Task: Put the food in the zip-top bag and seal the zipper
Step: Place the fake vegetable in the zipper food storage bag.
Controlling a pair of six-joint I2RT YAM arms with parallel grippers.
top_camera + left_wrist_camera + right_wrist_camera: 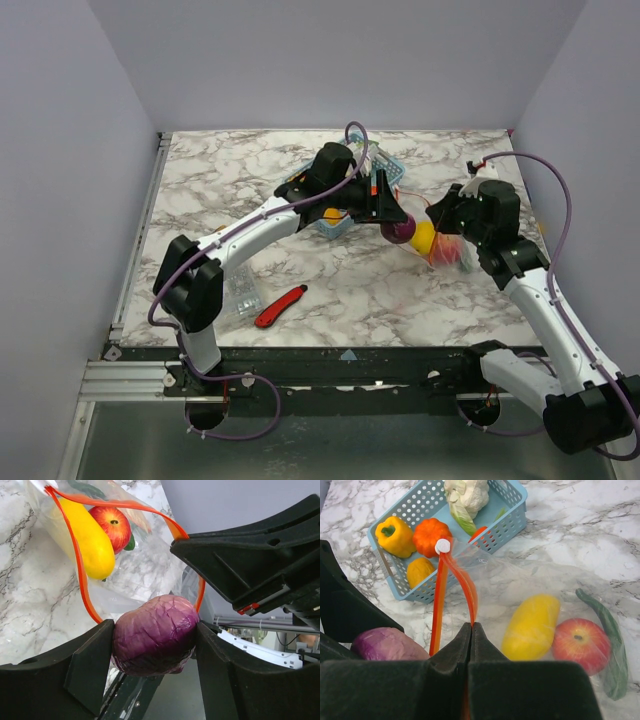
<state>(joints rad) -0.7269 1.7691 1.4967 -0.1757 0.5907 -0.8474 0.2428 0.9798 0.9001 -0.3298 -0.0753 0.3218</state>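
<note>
Three food pieces [530, 627] in zip-top bag [530, 577]; more in blue basket [505, 525].

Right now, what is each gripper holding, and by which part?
The left gripper clamps the purple toy vegetable by its opposite sides. The right gripper pinches the zipper of the zip-top bag.

The zip-top bag's [530, 580] mouth stands open as a loop of zipper [82, 585], but the purple cabbage [152, 637] in the left gripper [155, 650] plugs the loop's near end. The right gripper [471, 630], pinched on one lip, crowds that side. A yellow mango [530, 625], red apple [580, 642] and green cucumber [612, 645] fill the bag's bottom; room remains between them and the mouth. The blue basket [500, 530] stands close left of the bag; bare table [400, 300] lies in front.
</note>
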